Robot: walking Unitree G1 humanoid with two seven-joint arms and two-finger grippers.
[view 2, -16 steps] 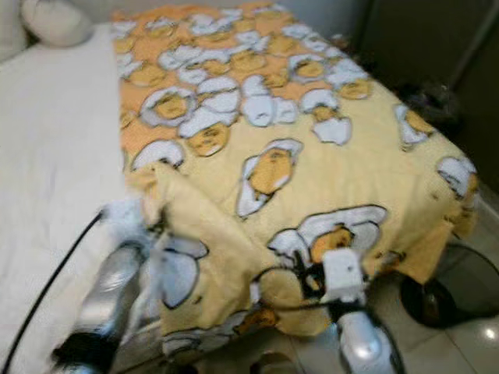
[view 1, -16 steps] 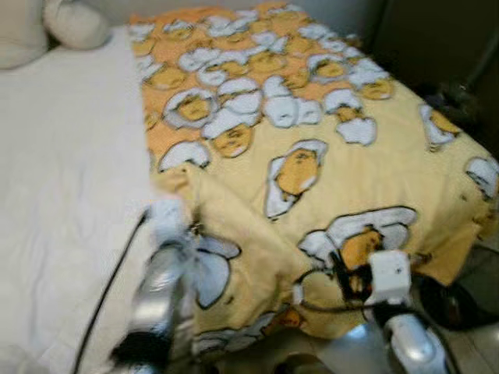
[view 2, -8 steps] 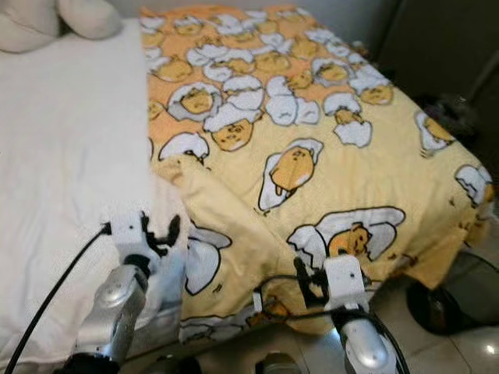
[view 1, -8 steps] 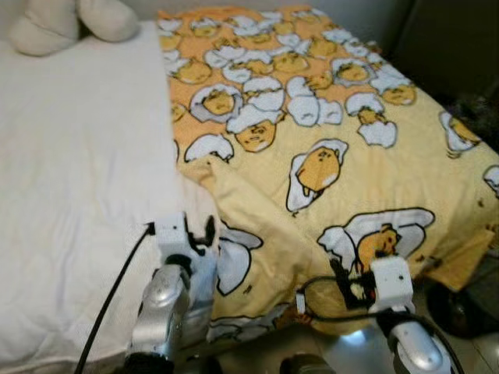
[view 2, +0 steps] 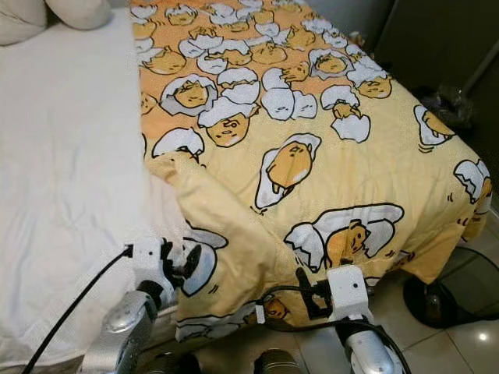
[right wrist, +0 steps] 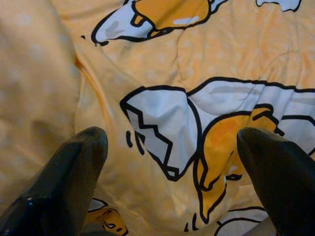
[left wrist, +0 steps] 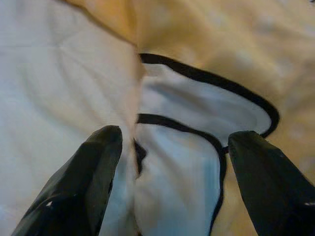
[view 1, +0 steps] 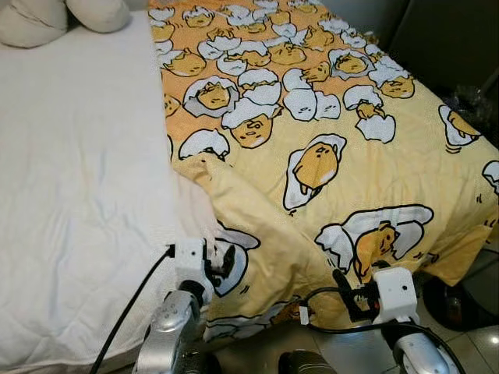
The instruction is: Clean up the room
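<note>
A: Head cameras first. What lies on the bed?

B: A yellow egg-print blanket (view 1: 327, 148) covers the side of the white mattress (view 1: 78, 195) nearer the dark wall, its near corner folded back on itself just beside the bare white part. Two cream pillows (view 1: 62, 15) sit at the far end of the mattress. A fan base (view 2: 444, 300) stands on the tiled floor (view 2: 468, 343) beyond the blanket's hanging corner.

A: And the arms?

B: The left gripper (view 1: 220, 263) is at the folded blanket edge, low on the near side of the mattress. The right gripper (view 1: 348, 290) is at the blanket's hanging hem, further toward the fan base.

A: Left wrist camera?

B: The black fingers (left wrist: 81, 179) stand wide apart, with the blanket's edge, where it meets the white sheet, lying between them but not pinched.

A: Right wrist camera?

B: Its fingers (right wrist: 64, 182) are also spread wide, over a cracked-egg print on the blanket, gripping nothing.

A: So how far along is the tidying?

B: Early, I'd judge. The blanket covers only one side, its corner is rumpled, and neither gripper has hold of it yet. Pulling it flat across the mattress looks like what remains.
</note>
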